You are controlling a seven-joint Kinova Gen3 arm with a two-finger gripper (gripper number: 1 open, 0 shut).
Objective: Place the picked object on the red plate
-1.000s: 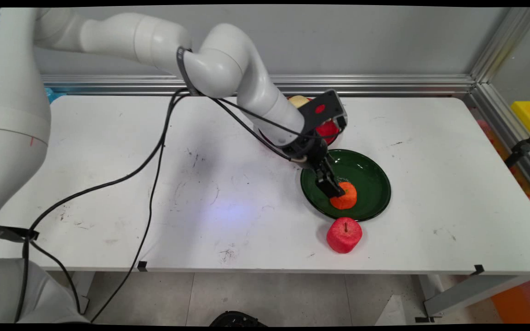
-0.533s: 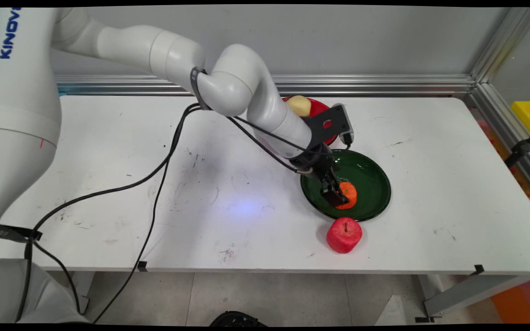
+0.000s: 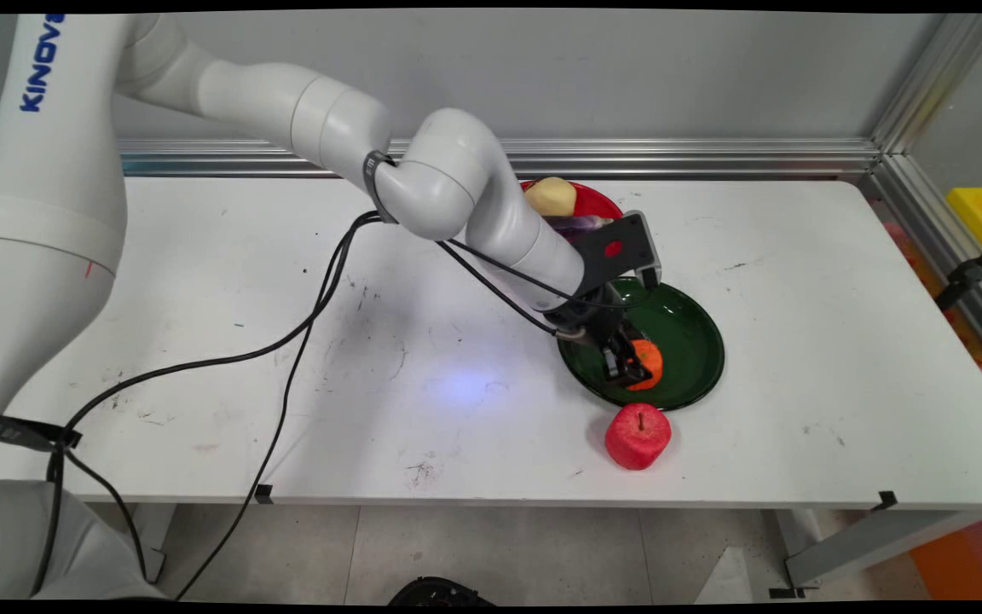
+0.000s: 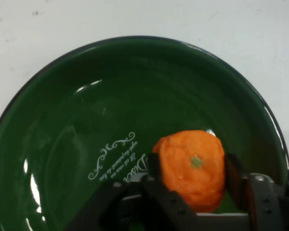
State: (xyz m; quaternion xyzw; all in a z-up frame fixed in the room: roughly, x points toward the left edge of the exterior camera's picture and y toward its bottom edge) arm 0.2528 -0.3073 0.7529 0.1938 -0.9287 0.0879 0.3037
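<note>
Fingers set one to each side of the orange, flanking it closely at 9 and 3 o'clock; contact with its skin cannot be confirmed. Gripper low inside the green plate, orange resting on the plate floor toward its 7 o'clock side. White script printed on the glaze at 9 o'clock of the fruit in the hand view. Red apple on the table at 6 o'clock of the plate, just beside its rim. Red plate at 11 o'clock, near the back edge, carrying a pale yellow fruit and a purple item, partly hidden by the arm.
</note>
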